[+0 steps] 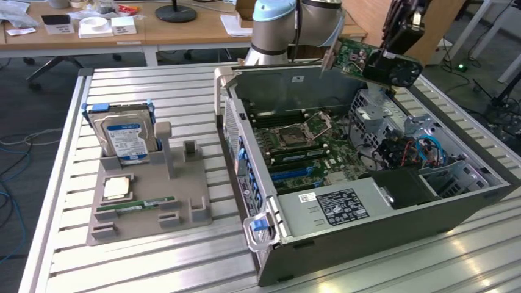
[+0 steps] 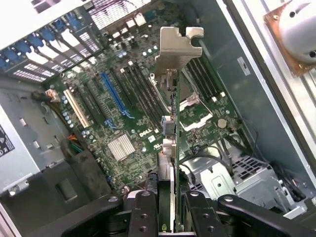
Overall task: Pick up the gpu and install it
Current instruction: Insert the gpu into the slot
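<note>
**Grip.** The gripper (image 2: 171, 219) is grasping the gpu (image 2: 170, 133) edge-on. Its fingers (image 2: 144, 212) are clamping both faces of the card, and the silver bracket (image 2: 176, 49) is pointing away from the wrist.

**Position.** In the exterior view, the gpu (image 1: 358, 56) is hanging tilted in the air above the far wall of the open case (image 1: 350, 244), clear of the motherboard (image 1: 297, 143).

**Procedure (judgement).** The step in hand appears to be carrying the card over the case.
- In the wrist view, the card's edge is not lying parallel with the long blue slot (image 2: 113, 96), so alignment is probably needing correction.
- The bracket should be facing the case's rear openings.
- The card should be travelling level and straight, avoiding the cables and the memory slots.
- The grip should be holding firm enough that the card is not pivoting.

**Markings.**
- "DELL" is showing in white on the motherboard (image 2: 123, 148).
- The white label (image 1: 338, 204) inside the case is too small to read.
- The same applies to the blue label on the drive (image 1: 126, 137) standing in the tray beside the case.
</note>
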